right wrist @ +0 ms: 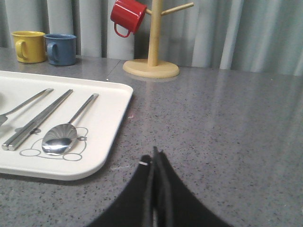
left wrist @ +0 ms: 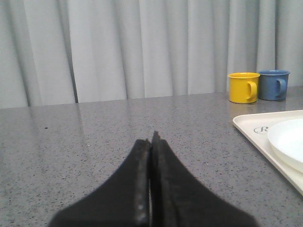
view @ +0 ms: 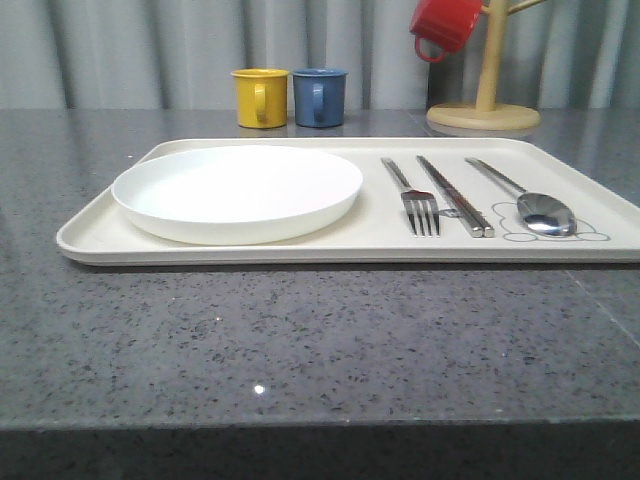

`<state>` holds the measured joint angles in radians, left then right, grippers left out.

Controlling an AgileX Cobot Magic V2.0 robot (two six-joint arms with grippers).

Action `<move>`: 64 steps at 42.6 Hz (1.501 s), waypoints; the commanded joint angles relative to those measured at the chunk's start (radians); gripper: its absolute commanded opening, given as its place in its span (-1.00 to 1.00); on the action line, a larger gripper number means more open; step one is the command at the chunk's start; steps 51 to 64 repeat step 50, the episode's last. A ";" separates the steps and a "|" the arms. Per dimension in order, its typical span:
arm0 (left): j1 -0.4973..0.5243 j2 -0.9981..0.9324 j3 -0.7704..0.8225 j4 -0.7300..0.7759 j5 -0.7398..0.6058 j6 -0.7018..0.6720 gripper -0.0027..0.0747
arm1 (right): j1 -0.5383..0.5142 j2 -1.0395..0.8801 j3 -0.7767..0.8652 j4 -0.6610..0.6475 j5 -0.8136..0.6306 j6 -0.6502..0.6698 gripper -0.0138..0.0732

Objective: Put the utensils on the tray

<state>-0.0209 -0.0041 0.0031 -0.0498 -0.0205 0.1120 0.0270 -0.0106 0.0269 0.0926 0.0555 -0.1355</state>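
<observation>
Cream tray [view: 90, 235] with line drawing lay on the grey bench [view: 300, 340]. On it: white plate [view: 237, 192], then rightward the silver fork [view: 412, 198], chopsticks [view: 455, 196] and spoon [view: 530, 203]. Left gripper [left wrist: 150, 142] and right gripper [right wrist: 154, 158] fingers were pressed together, empty.

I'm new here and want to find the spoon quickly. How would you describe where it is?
Find the large cream rectangular plastic tray; beside its round white plate lie three silver utensils. The oval-bowled metal spoon is farthest from the plate, past the fork and flat chopsticks, its bowl resting on a line drawing.
</observation>
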 commanded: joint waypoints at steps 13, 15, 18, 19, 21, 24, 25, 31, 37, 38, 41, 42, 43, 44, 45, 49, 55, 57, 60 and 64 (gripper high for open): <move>0.002 -0.021 0.013 -0.006 -0.079 -0.012 -0.98 | -0.008 -0.016 0.000 -0.040 -0.124 0.142 -0.84; 0.002 -0.021 0.013 -0.006 -0.079 -0.012 -0.98 | -0.008 -0.016 0.000 -0.042 -0.131 0.163 -0.84; 0.002 -0.021 0.013 -0.006 -0.079 -0.012 -0.98 | -0.008 -0.016 0.000 -0.042 -0.135 0.166 -0.84; 0.002 -0.021 0.013 -0.006 -0.079 -0.012 -0.98 | -0.008 -0.016 0.000 -0.043 -0.135 0.166 -0.84; 0.002 -0.021 0.013 -0.006 -0.079 -0.012 -0.98 | -0.008 -0.016 0.000 -0.044 -0.133 0.166 -0.84; 0.002 -0.020 0.013 -0.006 -0.079 -0.012 -0.98 | -0.008 -0.016 0.000 -0.045 -0.133 0.166 -0.84; 0.002 -0.020 0.013 -0.006 -0.079 -0.012 -0.98 | -0.008 -0.016 0.000 -0.045 -0.134 0.166 -0.84; 0.002 -0.020 0.013 -0.006 -0.079 -0.012 -0.98 | -0.008 -0.016 0.000 -0.044 -0.135 0.166 -0.84; 0.002 -0.020 0.013 -0.006 -0.079 -0.012 -0.98 | -0.008 -0.015 0.000 -0.044 -0.135 0.166 -0.84; 0.002 -0.020 0.013 -0.006 -0.079 -0.012 -0.98 | -0.008 -0.015 0.000 -0.044 -0.135 0.166 -0.84; 0.002 -0.020 0.013 -0.006 -0.079 -0.012 -0.98 | -0.008 -0.015 0.000 -0.044 -0.135 0.166 -0.84; 0.002 -0.020 0.013 -0.006 -0.079 -0.012 -0.98 | -0.008 -0.015 0.000 -0.044 -0.135 0.166 -0.84; 0.002 -0.020 0.013 -0.006 -0.079 -0.012 -0.98 | -0.008 -0.015 0.000 -0.044 -0.135 0.166 -0.84; 0.002 -0.020 0.013 -0.006 -0.079 -0.012 -0.98 | -0.008 -0.015 0.000 -0.044 -0.135 0.166 -0.84; 0.002 -0.020 0.013 -0.006 -0.079 -0.012 -0.98 | -0.008 -0.015 0.000 -0.044 -0.135 0.166 -0.84; 0.002 -0.020 0.013 -0.006 -0.079 -0.012 -0.98 | -0.008 -0.015 0.000 -0.044 -0.135 0.166 -0.84; 0.002 -0.020 0.013 -0.006 -0.079 -0.012 -0.98 | -0.008 -0.015 0.000 -0.044 -0.135 0.166 -0.84; 0.002 -0.020 0.013 -0.006 -0.079 -0.012 -0.98 | -0.008 -0.015 0.000 -0.044 -0.135 0.166 -0.84; 0.002 -0.020 0.013 -0.006 -0.079 -0.012 -0.98 | -0.008 -0.015 0.000 -0.044 -0.135 0.166 -0.84; 0.002 -0.020 0.013 -0.006 -0.079 -0.012 -0.98 | -0.008 -0.015 0.000 -0.044 -0.135 0.166 -0.84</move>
